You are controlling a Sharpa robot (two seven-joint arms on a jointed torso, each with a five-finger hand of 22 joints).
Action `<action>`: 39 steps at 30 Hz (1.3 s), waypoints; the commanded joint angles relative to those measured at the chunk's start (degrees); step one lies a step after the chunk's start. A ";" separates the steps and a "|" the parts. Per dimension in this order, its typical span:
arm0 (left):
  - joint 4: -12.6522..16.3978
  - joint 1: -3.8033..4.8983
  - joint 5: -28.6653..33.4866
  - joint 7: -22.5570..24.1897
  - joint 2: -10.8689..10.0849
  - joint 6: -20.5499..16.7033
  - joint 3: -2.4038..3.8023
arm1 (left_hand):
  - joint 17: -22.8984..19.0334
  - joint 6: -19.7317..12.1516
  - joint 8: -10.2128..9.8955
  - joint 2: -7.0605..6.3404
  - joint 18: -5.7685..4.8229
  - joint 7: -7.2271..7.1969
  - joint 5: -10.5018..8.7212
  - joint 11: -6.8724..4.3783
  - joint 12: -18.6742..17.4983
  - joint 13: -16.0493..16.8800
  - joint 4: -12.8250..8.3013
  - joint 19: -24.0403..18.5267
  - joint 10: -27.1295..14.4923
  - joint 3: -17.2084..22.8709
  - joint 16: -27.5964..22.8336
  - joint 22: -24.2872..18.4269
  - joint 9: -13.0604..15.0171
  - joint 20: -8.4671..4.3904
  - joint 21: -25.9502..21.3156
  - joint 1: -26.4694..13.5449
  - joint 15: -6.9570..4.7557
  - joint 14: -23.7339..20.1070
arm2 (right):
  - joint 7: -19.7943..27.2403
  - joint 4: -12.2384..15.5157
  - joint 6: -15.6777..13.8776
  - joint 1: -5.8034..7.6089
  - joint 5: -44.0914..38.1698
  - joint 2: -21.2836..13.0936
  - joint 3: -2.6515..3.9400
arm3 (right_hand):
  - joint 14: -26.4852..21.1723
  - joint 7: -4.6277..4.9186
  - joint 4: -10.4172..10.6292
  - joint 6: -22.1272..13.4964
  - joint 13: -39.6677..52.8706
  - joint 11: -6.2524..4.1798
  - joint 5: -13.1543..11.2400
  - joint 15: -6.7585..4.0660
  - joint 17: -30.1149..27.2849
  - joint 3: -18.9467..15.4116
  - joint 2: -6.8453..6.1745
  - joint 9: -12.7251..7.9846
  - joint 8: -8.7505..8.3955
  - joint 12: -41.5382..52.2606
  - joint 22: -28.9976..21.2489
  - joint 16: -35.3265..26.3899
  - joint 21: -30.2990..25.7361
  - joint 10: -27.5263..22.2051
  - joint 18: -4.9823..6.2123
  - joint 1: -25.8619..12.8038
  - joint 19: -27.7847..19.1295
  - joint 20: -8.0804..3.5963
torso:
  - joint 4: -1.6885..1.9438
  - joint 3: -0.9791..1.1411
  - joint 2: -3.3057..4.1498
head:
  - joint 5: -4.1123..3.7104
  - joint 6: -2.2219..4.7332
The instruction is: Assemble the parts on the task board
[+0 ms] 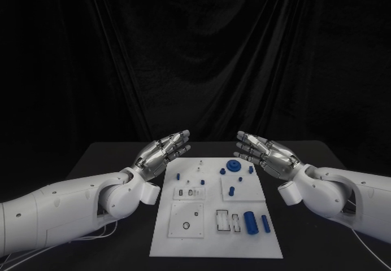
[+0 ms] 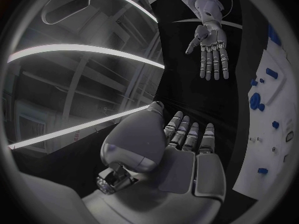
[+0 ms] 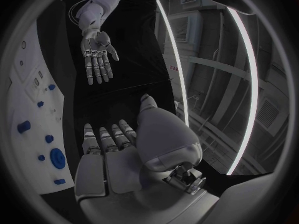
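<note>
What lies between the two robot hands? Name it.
In the head view, the far end of the task board with a round blue part lies between the left robot hand and right robot hand.

No readable text, labels, brands or numbers can be made out anywhere, tbh. Small dark outlines are seen on the board (image 1: 213,226), but nothing on it can be read as lettering or a sign.
</note>
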 commanded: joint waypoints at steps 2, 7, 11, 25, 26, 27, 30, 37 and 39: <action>1.25 0.10 0.25 10.28 -1.35 0.05 0.06 | 0.42 2.26 0.99 -0.46 0.50 0.28 3.41 0.88 2.97 0.31 -2.53 0.82 1.86 4.74 2.65 0.26 0.24 1.28 0.68 3.05 0.82 1.79 | 0.59 0.69 -0.04 0.57 -2.72 -1.20 0.05 | 2.11 0.61 -4.47 2.90 0.46 1.03 10.43 1.06 0.60 2.66 -0.88 0.48 2.17 3.65 0.50 2.14 1.37 0.83 0.87 6.14 2.64 0.69 | 0.56 -0.16 0.53 | 0.28 -1.82; 3.32 0.14 0.18 11.51 -3.79 -1.31 0.06 | 0.69 3.50 1.37 -1.59 0.47 0.63 4.55 1.67 5.02 0.49 -3.09 1.71 3.09 7.22 4.74 0.47 0.32 1.89 1.17 2.98 1.49 3.06 | 0.34 1.09 -2.49 2.28 -8.00 -1.97 0.05 | 4.51 0.92 -7.58 3.75 0.70 1.67 11.09 1.73 1.03 5.04 -1.38 0.55 3.33 6.75 0.93 4.10 2.82 1.21 0.69 8.77 5.65 1.03 | 0.77 -0.23 0.99 | 0.83 -3.54; 4.68 0.23 0.15 12.24 -5.80 -2.02 0.06 | 1.01 4.57 1.64 -2.77 0.36 0.80 4.81 2.77 7.56 0.77 -3.52 2.62 4.97 9.28 7.22 0.66 0.39 2.64 1.68 2.50 2.40 4.81 | -1.24 1.27 -5.76 4.79 -13.10 -2.24 0.05 | 12.86 1.96 -10.64 5.65 1.21 3.11 9.32 2.78 2.50 7.85 -2.07 0.78 5.19 12.70 3.14 11.09 8.88 2.49 0.00 10.97 18.26 1.18 | 1.30 -0.40 1.66 | 0.13 -5.28; 9.42 2.99 0.25 13.84 -10.49 -3.47 0.07 | 0.79 3.92 1.29 -4.70 0.38 0.95 4.85 3.57 7.86 0.59 -4.64 3.21 4.42 11.14 6.94 0.74 0.29 3.49 2.00 1.49 3.17 3.99 | -10.69 1.12 -15.17 12.36 -35.79 -2.15 0.05 | 54.94 3.90 -13.08 24.26 2.18 5.51 -2.45 -4.87 7.67 7.18 -5.21 2.18 13.23 30.10 16.40 35.02 34.96 18.73 1.01 10.84 49.77 -5.58 | 2.55 -0.63 4.70 | -2.00 -7.39; 9.64 3.21 0.26 13.91 -10.73 -3.42 0.07 | 0.86 4.12 1.32 -4.80 0.35 1.08 4.77 3.79 8.16 0.62 -4.59 3.45 4.73 11.33 7.34 0.80 0.30 3.66 2.14 1.14 3.41 4.30 | -11.57 0.99 -16.96 12.59 -39.86 -2.01 0.05 | 57.08 3.90 -12.27 25.39 2.24 5.32 -5.02 -5.44 8.25 6.91 -5.48 2.20 13.22 30.09 17.42 36.74 36.64 20.17 1.08 10.30 51.06 -5.96 | 2.59 -0.63 4.80 | -2.00 -7.53; 9.77 3.37 0.26 13.95 -10.89 -3.37 0.08 | 0.91 4.28 1.34 -4.86 0.30 1.16 4.74 3.97 8.35 0.64 -4.59 3.62 4.93 11.48 7.69 0.84 0.32 3.76 2.24 0.95 3.59 4.57 | -12.37 0.84 -18.48 12.74 -43.32 -1.85 0.05 | 58.78 3.74 -11.81 26.52 2.30 5.00 -6.53 -5.92 8.81 6.84 -5.60 2.29 13.45 30.34 18.02 38.13 37.74 21.60 1.13 10.04 52.36 -6.35 | 2.72 -0.66 5.16 | -2.08 -7.43; 9.86 3.83 0.24 13.99 -11.27 -3.03 0.08 | 0.99 4.67 1.40 -4.98 0.18 1.43 4.71 4.20 8.71 0.67 -4.64 3.98 5.33 11.81 8.30 0.92 0.35 3.87 2.46 0.63 3.85 5.05 | -16.99 0.28 -22.57 13.11 -56.64 -1.16 0.05 | 67.05 2.58 -8.91 30.96 2.00 3.67 -10.85 -8.98 12.87 6.59 -7.20 2.32 12.11 29.57 21.56 46.46 44.06 30.05 0.94 9.00 60.36 -9.03 | 2.87 -0.74 5.70 | -2.18 -7.34; 9.45 4.29 0.17 14.17 -11.43 -2.35 0.09 | 1.20 4.84 1.28 -5.40 -0.46 1.00 4.94 5.24 9.37 0.69 -5.25 4.79 6.12 12.77 9.98 1.09 0.32 4.02 2.93 0.26 4.70 6.50 | -29.18 0.40 -23.38 13.61 -81.30 0.31 0.06 | 73.57 2.55 -5.43 40.69 2.06 3.15 -4.98 -8.29 25.37 21.57 -14.43 2.75 6.46 16.35 42.76 59.04 61.99 44.23 -1.03 12.26 66.47 -9.07 | 3.82 -1.54 8.43 | -3.55 -5.48; 9.51 4.33 0.16 14.24 -11.51 -2.22 0.09 | 1.20 4.78 1.26 -5.42 -0.50 0.96 4.96 5.27 9.37 0.69 -5.28 4.84 6.11 12.82 10.02 1.11 0.32 4.02 2.96 0.25 4.74 6.53 | -31.78 0.57 -23.34 13.67 -87.03 0.70 0.07 | 75.66 2.00 -3.96 41.13 2.12 2.95 -8.20 -8.66 31.25 23.46 -16.32 2.85 5.36 14.34 48.34 62.38 65.56 45.70 -1.85 11.07 68.50 -9.14 | 4.41 -1.89 9.30 | -4.34 -4.89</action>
